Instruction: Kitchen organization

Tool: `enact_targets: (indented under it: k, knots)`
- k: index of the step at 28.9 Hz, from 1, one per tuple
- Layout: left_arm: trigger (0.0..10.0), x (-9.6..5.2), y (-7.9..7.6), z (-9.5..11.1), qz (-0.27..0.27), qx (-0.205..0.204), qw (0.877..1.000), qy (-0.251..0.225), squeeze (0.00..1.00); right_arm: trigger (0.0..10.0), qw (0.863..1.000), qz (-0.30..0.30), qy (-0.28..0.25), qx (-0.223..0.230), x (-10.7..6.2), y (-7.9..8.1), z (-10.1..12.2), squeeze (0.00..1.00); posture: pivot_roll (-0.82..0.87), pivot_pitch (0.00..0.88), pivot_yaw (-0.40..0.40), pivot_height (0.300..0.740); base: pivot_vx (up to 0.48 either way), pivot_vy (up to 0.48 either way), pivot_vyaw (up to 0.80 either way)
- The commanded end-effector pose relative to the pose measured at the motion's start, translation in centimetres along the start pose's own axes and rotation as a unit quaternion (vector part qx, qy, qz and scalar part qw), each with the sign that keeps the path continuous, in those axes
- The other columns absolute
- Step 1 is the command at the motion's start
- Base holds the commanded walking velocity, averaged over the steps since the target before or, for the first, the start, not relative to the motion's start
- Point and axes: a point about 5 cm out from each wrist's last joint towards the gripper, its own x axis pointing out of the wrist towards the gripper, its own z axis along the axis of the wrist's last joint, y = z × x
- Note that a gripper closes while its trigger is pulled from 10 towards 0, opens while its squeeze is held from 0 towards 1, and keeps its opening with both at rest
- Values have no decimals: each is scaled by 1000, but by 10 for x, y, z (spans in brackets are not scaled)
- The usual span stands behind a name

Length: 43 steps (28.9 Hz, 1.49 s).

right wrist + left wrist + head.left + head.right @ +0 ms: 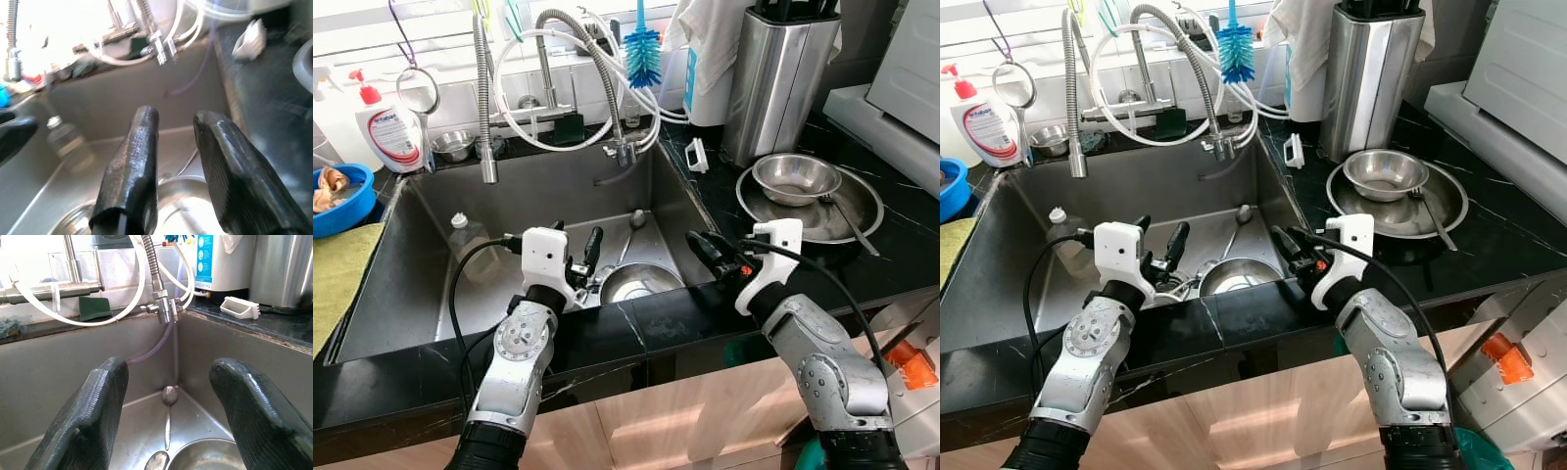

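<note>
A steel bowl [641, 282] lies in the sink [431, 294] near its front wall, with a spoon [168, 394] behind it toward the back right corner. A clear plastic bottle [470, 240] lies in the left half of the sink. My left gripper [574, 243] hovers open over the sink's front edge, just left of the bowl, with nothing between its fingers [93, 416]. My right gripper [695, 245] is open with a narrow gap, above the sink's front right corner and pointing across the bowl [181, 196]. On the right counter a small steel bowl [795, 176] sits in a wide steel dish [867, 220].
Spring faucets and white hoses [597, 78] hang over the back of the sink. A steel knife block [778, 78] stands at the back right, with a white brush [697, 155] next to it. A soap bottle [389, 127], a blue bowl [342, 201] and a yellow-green cloth [337, 274] are on the left.
</note>
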Motion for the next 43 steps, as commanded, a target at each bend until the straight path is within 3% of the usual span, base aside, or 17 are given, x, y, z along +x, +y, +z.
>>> enact_targets:
  k: [1, 4, 6, 9, 14, 16, 21, 22, 23, 30, 31, 32, 37, 38, 39, 40, 43]
  knots:
    - [10000, 0, 4, -1, 2, 10, 1000, 4, 0, 10000, 998, -24, -39, -37, 2, 2, 18, 0, -120, 0, 69, 740, 0, 0, 0]
    - [10000, 0, 4, -2, 2, 11, 1000, 6, 0, 10000, 993, -68, -66, -70, 1, 0, 28, 0, -124, 0, 71, 740, 0, 0, 0]
    - [10000, 0, 3, -2, 2, 10, 1000, 7, 0, 10000, 979, -129, -120, -103, -7, -2, 45, 0, -123, 0, 72, 740, 0, 0, 0]
    - [10000, 0, 4, -2, 2, 11, 1000, 7, 0, 10000, 965, -187, -136, -123, -15, -10, 50, 0, -124, 0, 73, 740, 0, 0, 0]
    - [10000, 0, 4, -1, 3, 11, 1000, 6, 0, 10000, 942, -270, -160, -121, -36, -31, 56, 0, -127, 0, 73, 740, 0, 0, 0]
    - [10000, 0, 4, -1, 4, 10, 1000, 6, 0, 10000, 921, -328, -165, -127, -59, -48, 55, 0, -133, 0, 72, 740, 0, 0, 0]
    - [10000, -1, 4, -3, 4, 10, 1000, 10, 0, 10000, 901, -382, -157, -137, -87, -57, 47, 0, -137, 0, 70, 740, 0, 0, 0]
    - [10000, -2, 4, -3, 4, 10, 1000, 10, 0, 10000, 898, -389, -156, -133, -91, -58, 45, 67, -136, 0, 69, 740, 0, 0, 0]
    - [10000, -2, 4, -3, 4, 9, 1000, 10, 0, 10000, 898, -391, -160, -124, -93, -58, 44, 1000, -136, 0, 69, 740, 0, 0, 0]
    - [10000, -1, 5, -3, 6, 10, 1000, 10, 0, 10000, 901, -381, -168, -120, -93, -52, 45, 1000, -134, 0, 70, 740, 0, 0, 0]
    - [10000, -2, 6, -2, 6, 11, 1000, 10, 0, 10000, 904, -378, -161, -121, -91, -51, 42, 94, -132, 0, 70, 740, 0, 0, 0]
    - [10000, -2, 6, -2, 6, 11, 1000, 10, 0, 10000, 906, -377, -158, -112, -90, -52, 40, 0, -130, 0, 70, 740, 0, 0, 0]
    - [10000, -2, 7, -2, 7, 12, 1000, 11, 0, 10000, 912, -371, -158, -74, -87, -53, 36, 0, -129, 0, 71, 740, 0, 0, 0]
    - [10000, -2, 7, -2, 7, 13, 1000, 11, 0, 10000, 915, -366, -159, -62, -86, -53, 35, 361, -130, 0, 72, 740, 0, 0, 0]
    - [10000, -2, 7, -2, 7, 13, 1000, 11, 0, 10000, 917, -362, -159, -55, -85, -53, 35, 361, -130, 0, 72, 740, 0, 0, 0]
    - [10000, -2, 7, -2, 7, 12, 1000, 12, 0, 10000, 918, -362, -155, -55, -84, -53, 34, 1000, -132, 0, 74, 740, 0, 0, 0]
    - [10000, -2, 7, -3, 6, 12, 1000, 12, 0, 10000, 919, -362, -150, -53, -81, -53, 32, 1000, -132, 0, 76, 740, 0, 0, 0]
